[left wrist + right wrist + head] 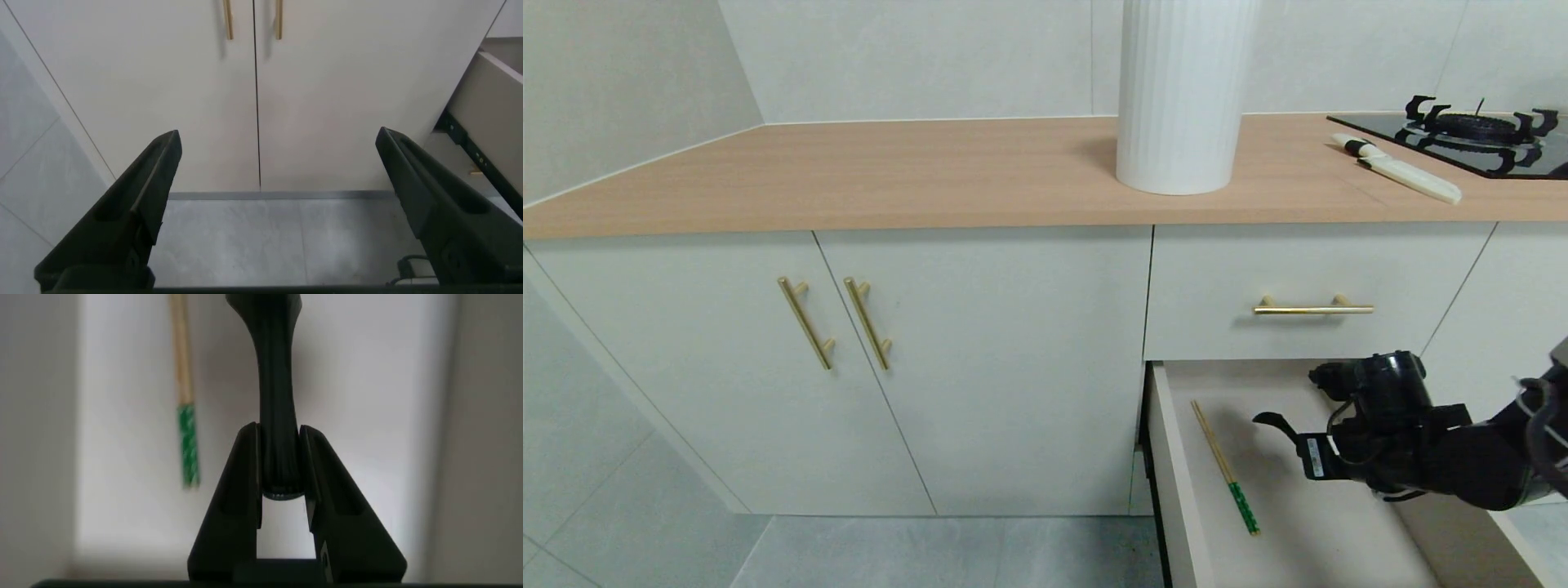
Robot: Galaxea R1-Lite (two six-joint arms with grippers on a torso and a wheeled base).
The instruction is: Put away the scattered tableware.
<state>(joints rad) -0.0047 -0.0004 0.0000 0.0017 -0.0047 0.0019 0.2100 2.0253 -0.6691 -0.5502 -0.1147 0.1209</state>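
Fingers: the right fingers [237, 498] are clenched on the handle of a black utensil [276, 367], a spoon or a ladle, I cannot tell which. The left fingers [147, 188] are spread wide with nothing between them.
Right gripper [279, 434]: it hangs above the open drawer [1176, 457], low on the right, with the utensil's far end pointing left over the drawer floor.
Left gripper [278, 143]: it sits low, facing the closed cupboard doors [257, 82] left of the drawer.
Chopsticks [1223, 465]: they lie on the drawer floor along its left side, green ends nearest, close to the utensil's tip but apart from it.
Knife [1401, 170]: it is out on the counter [890, 171] at the far right, beside the stove [1478, 131].
Step in hand: by the look of it, laying the utensil down in the drawer.
Doing it well: bring the utensil down close to the floor and level before letting go. Aim for the bare patch right of the chopsticks, lying along their line. Then lift straight up.
Risk: let go from this height, it could bounce onto the chopsticks. Left askew, it might foul the drawer when it closes.
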